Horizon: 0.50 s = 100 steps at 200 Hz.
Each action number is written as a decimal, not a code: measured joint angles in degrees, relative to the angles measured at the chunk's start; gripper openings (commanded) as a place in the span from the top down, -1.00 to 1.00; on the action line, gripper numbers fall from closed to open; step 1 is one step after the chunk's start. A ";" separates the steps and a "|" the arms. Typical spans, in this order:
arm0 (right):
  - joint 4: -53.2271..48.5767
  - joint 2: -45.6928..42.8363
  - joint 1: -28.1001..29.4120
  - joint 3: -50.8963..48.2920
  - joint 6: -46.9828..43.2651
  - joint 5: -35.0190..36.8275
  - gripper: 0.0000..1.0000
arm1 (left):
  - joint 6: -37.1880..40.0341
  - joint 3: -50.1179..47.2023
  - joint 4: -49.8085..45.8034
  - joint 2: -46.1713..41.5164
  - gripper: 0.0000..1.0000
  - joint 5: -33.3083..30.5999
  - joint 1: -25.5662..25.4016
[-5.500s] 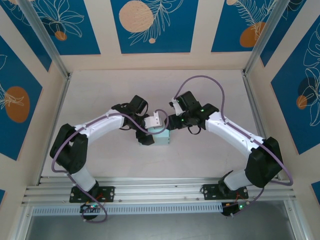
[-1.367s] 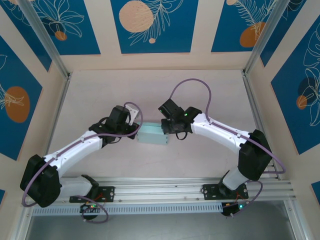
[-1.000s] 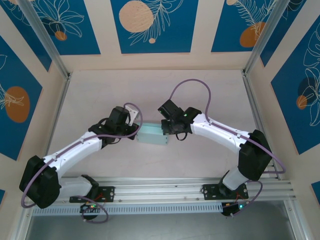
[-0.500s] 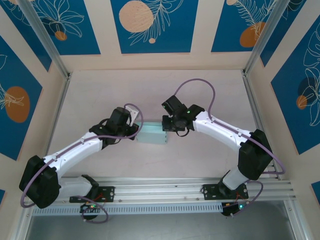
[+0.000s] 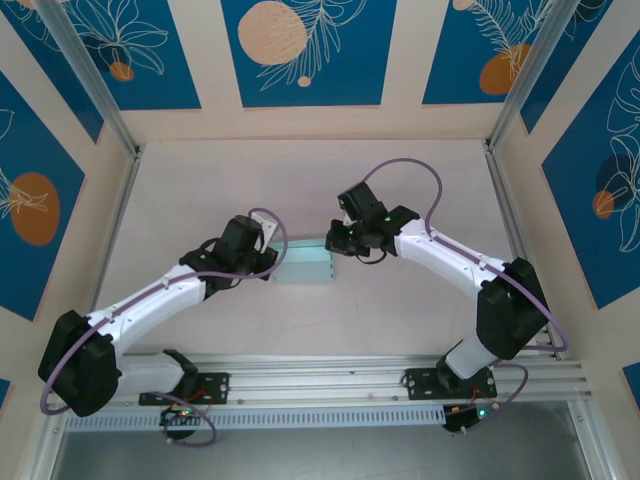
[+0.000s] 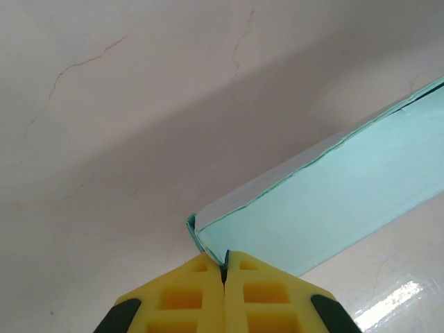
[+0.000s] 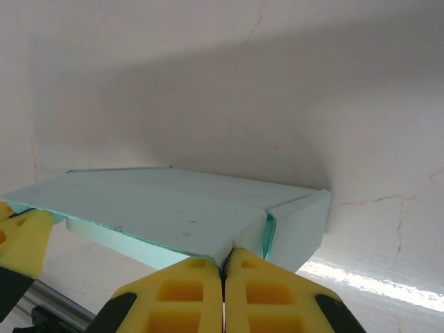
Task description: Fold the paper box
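Since the box (image 5: 303, 263) looks like thin, light card that creases and slips easily, I'd pinch it at its stiffer folded edges. It sits mid-bench (image 5: 400, 180), left claw (image 6: 224, 267) clenched on its corner, right claw (image 7: 223, 262) clenched on the other end.

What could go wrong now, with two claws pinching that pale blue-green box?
Both grips are slight. The left gripper pinches only a corner of the paper box, so the card may slip out or tear if the arms pull apart. The right gripper clamps a folded edge beside an end flap; pressing could crease or flatten the box.
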 measured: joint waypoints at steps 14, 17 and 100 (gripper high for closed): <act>-0.13 -0.04 0.33 -0.11 -0.52 0.79 0.85 | -0.04 0.00 0.02 -0.02 1.00 -0.07 -0.02; -0.13 -0.09 0.44 -0.24 -0.72 0.96 0.84 | -0.04 0.00 0.02 -0.02 1.00 -0.09 -0.04; 3.82 -2.25 2.21 -4.83 -3.80 5.35 0.92 | -0.20 -0.31 0.20 -0.37 1.00 -1.07 -0.74</act>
